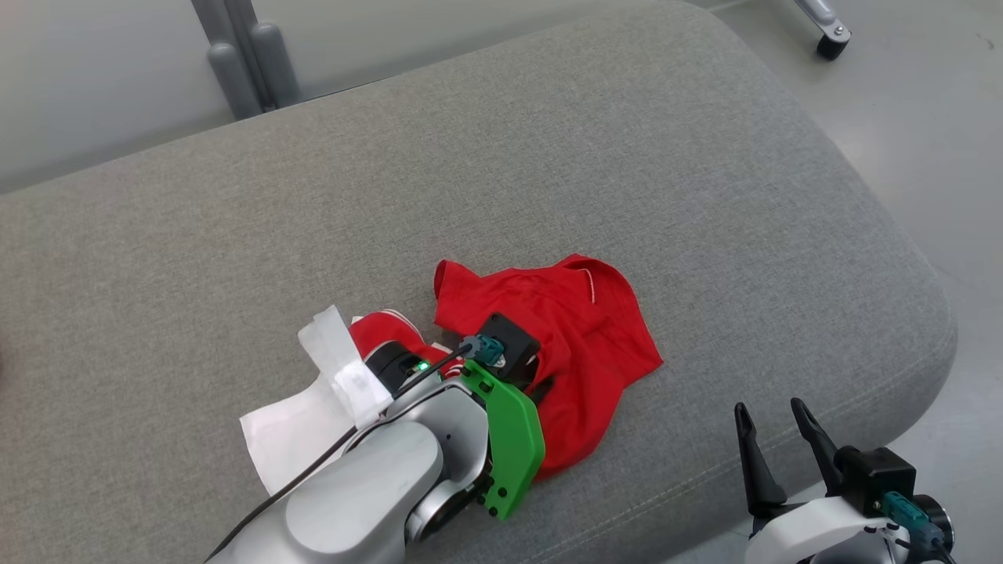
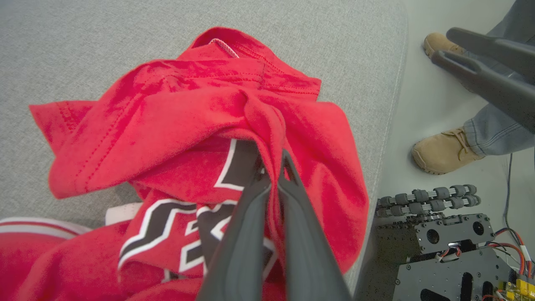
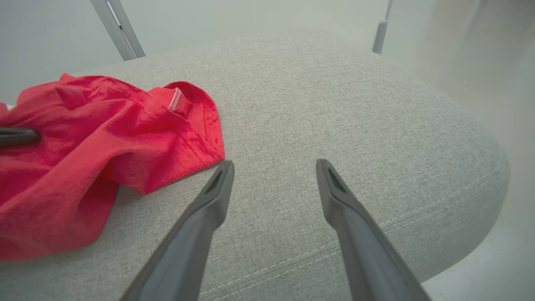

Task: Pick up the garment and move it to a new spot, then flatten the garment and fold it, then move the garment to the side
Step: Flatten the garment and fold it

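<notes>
Red rumpled garment [image 1: 580,329], grey woven cushion [image 1: 627,157]

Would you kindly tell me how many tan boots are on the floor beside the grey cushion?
2. One tan boot stands on the floor below a jeans cuff; the other is farther up the left wrist view, partly covered.

No legible txt or nos; black-white print [image 2: 238,163] on red garment [image 2: 167,108] can't be read
</notes>
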Controlling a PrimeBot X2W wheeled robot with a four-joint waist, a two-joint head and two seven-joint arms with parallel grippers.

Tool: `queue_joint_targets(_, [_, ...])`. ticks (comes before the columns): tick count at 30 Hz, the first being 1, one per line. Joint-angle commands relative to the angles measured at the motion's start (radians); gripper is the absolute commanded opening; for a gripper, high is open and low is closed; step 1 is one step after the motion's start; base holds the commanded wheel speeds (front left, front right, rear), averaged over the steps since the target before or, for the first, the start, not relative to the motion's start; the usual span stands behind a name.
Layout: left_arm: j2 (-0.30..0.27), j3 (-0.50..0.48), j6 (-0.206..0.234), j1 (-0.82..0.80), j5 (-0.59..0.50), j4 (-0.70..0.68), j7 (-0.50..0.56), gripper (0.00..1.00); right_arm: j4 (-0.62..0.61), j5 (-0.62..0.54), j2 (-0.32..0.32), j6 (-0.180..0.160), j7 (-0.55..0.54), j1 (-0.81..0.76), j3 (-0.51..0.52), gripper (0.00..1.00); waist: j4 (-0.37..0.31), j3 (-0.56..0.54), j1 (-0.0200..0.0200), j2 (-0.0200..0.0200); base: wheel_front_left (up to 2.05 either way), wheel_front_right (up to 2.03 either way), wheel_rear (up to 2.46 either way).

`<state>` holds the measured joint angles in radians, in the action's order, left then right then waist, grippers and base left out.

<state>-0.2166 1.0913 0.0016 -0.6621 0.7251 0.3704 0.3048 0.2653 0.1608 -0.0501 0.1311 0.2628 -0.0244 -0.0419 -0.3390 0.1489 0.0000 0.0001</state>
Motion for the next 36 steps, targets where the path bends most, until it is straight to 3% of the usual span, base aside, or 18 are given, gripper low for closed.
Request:
queue_joint_targets(1, [-0.003,-0.004,0.006,0.016,-0.011,0.004,-0.007,0.87,0.003,-0.002,-0.001,-0.001,0.003,0.000,0.002,1.00,0.004,-0.001,0.0000,-0.0001,0.00,0.00,0.00])
queue_joint_targets(2, [-0.006,-0.006,0.010,0.020,-0.012,0.004,-0.014,1.00,0.004,-0.005,-0.001,-0.001,0.003,-0.003,0.004,1.00,0.007,-0.002,0.0000,-0.0001,0.00,0.00,0.00])
queue_joint_targets(11, [-0.038,-0.096,0.104,0.091,-0.013,-0.107,-0.207,1.00,-0.009,-0.034,-0.001,-0.001,0.003,-0.020,0.021,1.00,0.053,-0.026,0.0000,-0.0001,0.00,0.00,0.00])
queue_joint_targets(19, [-0.152,-0.198,0.215,0.238,0.011,-0.258,-0.338,1.00,-0.066,-0.089,-0.001,-0.001,0.003,-0.037,0.056,1.00,0.119,-0.074,0.0000,-0.0001,0.00,0.00,0.00])
queue_joint_targets(25, [-0.248,-0.277,0.293,0.377,0.023,-0.294,-0.455,1.00,-0.115,-0.120,-0.004,-0.001,0.003,-0.058,0.075,1.00,0.173,-0.109,0.0000,-0.0001,0.00,0.00,0.00])
queue_joint_targets(30, [-0.282,-0.322,0.315,0.486,0.047,-0.292,-0.534,1.00,-0.133,-0.133,-0.020,-0.001,0.003,-0.084,0.082,1.00,0.215,-0.130,0.0000,-0.0001,0.00,0.00,0.00])
queue_joint_targets(36, [-0.274,-0.374,0.309,0.595,0.056,-0.259,-0.565,1.00,-0.127,-0.140,-0.038,-0.001,0.003,-0.107,0.085,1.00,0.244,-0.149,0.0000,-0.0001,0.00,0.00,0.00])
